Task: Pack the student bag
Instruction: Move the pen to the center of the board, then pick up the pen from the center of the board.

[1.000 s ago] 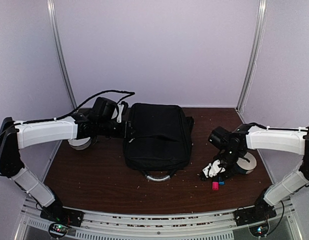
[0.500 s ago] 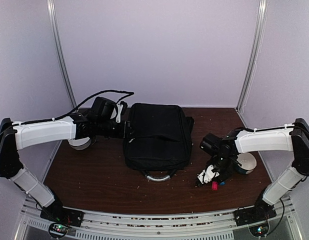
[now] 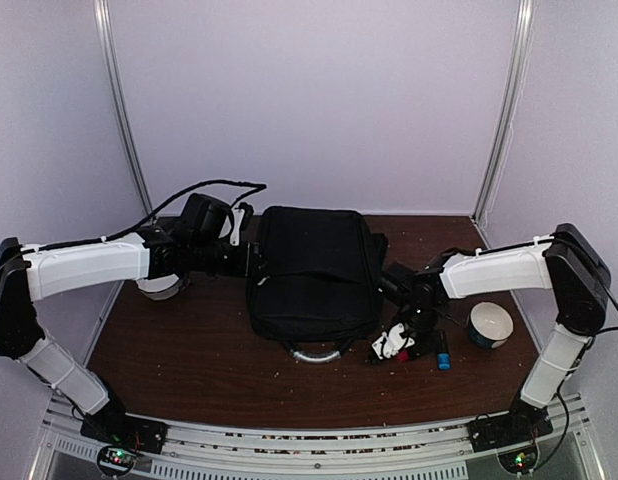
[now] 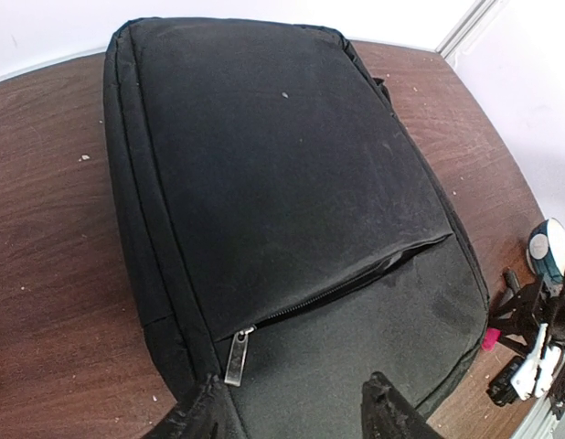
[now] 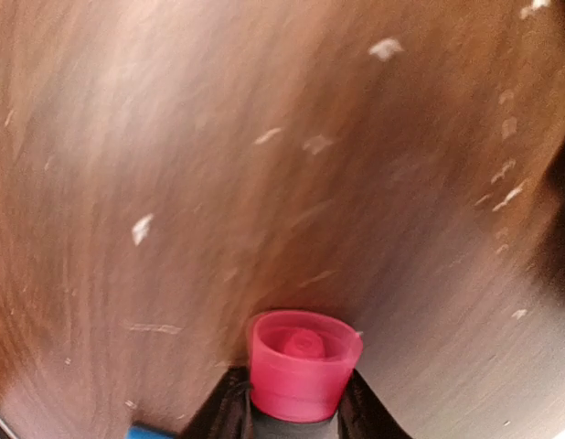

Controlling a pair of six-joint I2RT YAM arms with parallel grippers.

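While the student bag (image 3: 314,270) lies flat in the middle of the counter (image 3: 189,350), grey loop handle (image 3: 314,352) on its near side, both arms are in play. The left pincer (image 3: 251,258) is up against the bag's left edge, released. Its fingers (image 4: 209,413) are spread with flat black fabric between them, just short of the bag's zipper pull (image 4: 237,355). To the right of the bag, near its front corner, the right pincer (image 3: 391,347) points down at the counter, clenched on a pink-capped marker (image 5: 303,361), cap poking out between the fingers. A blue marker (image 3: 442,355) lies just beyond it, farther right of the bag, and a white cup (image 3: 491,322) stands farther right again.
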